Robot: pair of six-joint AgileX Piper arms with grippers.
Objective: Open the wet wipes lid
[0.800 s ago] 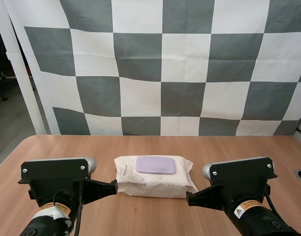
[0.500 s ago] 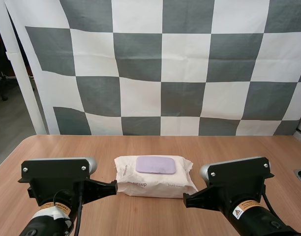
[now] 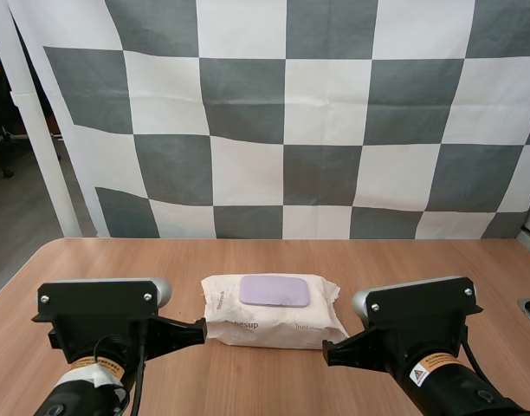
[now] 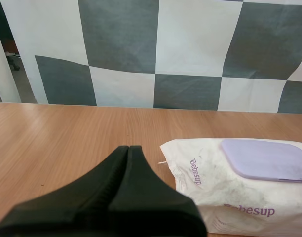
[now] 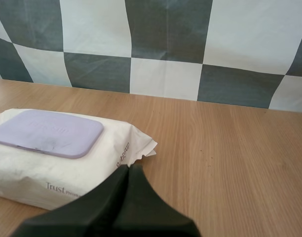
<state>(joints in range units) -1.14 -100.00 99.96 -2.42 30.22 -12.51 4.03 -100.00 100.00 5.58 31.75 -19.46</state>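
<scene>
Wooden table, wet wipes pack, lilac lid up, left gripper, right gripper, both pinched empty

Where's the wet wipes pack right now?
In the high view the wet wipes pack lies flat on the table between the left gripper and the right gripper, its purple lid up and closed.

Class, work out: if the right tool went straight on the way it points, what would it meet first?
Probably the crimped end of the wipes pack, just ahead of the right tool; depth unclear.
</scene>
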